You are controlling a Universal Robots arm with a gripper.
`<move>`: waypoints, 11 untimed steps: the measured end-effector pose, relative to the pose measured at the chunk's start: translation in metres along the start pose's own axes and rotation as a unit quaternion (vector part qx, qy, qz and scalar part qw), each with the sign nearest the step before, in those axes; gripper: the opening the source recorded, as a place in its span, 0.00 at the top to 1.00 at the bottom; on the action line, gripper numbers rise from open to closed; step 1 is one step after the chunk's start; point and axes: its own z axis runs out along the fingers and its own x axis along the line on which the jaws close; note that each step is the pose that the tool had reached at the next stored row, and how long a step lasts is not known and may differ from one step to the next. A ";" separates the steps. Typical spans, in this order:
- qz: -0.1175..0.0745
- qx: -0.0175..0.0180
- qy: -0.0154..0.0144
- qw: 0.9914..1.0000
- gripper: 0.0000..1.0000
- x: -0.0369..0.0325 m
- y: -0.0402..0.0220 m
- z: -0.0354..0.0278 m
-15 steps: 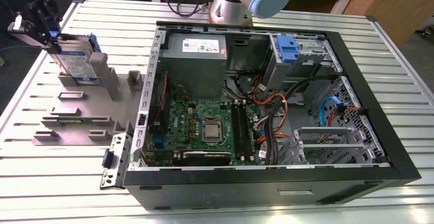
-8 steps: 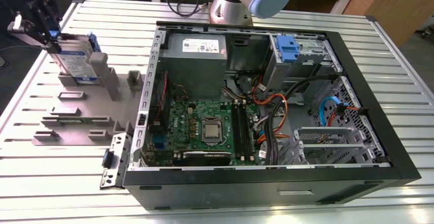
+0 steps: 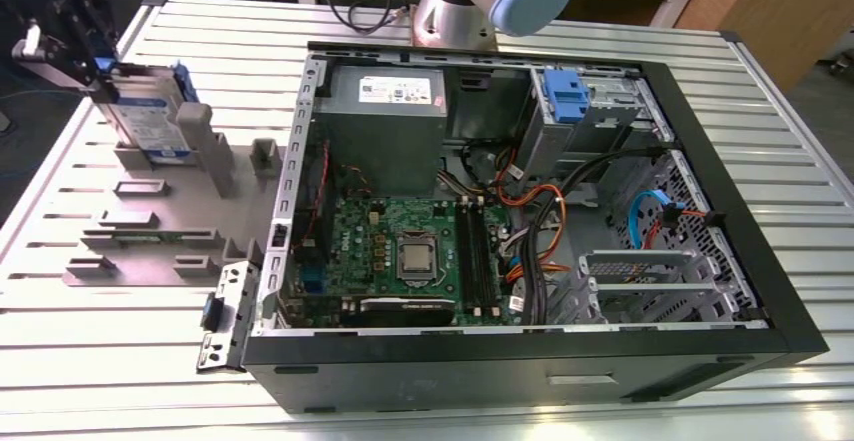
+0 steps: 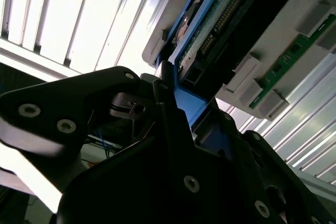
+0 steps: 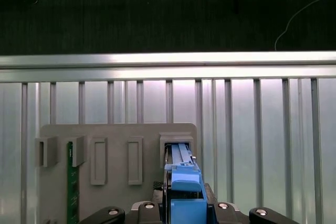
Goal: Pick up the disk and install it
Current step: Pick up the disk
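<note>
Exterior view is giving me the clearest read: the arm is reaching over to that view's left of the open computer case [image 3: 767,291], and the gripper [image 3: 78,36] is sitting on top of the disk [image 3: 140,111]. The disk is standing upright on its edge in a slot of the grey rack [image 3: 160,221], which is lying on the slatted bench [image 3: 107,361], well apart from the case interior.

I am judging this as the pick-up step, with the disk seated in its slot and not yet lifted. In both wrist views the blue carrier frame is running straight up between the jaws, and in the second wrist view one of them is lying flush against the blue plastic. The jaws are looking closed on the carrier's upper edge, so I am treating the disk as gripped, though how firmly I cannot say.

To my eye, what follows is calling for a straight pull along the slot walls, since the rack is hugging the disk on both sides and any tilt could jam it or drag the rack along. A green circuit strip [image 5: 71,182] is standing in a slot further along the rack, clear of the jaws, so I am not worrying about it
</note>
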 end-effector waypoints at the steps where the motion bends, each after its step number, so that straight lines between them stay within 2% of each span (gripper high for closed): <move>1: 0.000 0.000 0.000 1.000 0.64 0.0000 0.0000 -0.0005; 11: 0.000 0.000 0.000 1.000 0.64 0.0000 0.0001 -0.0061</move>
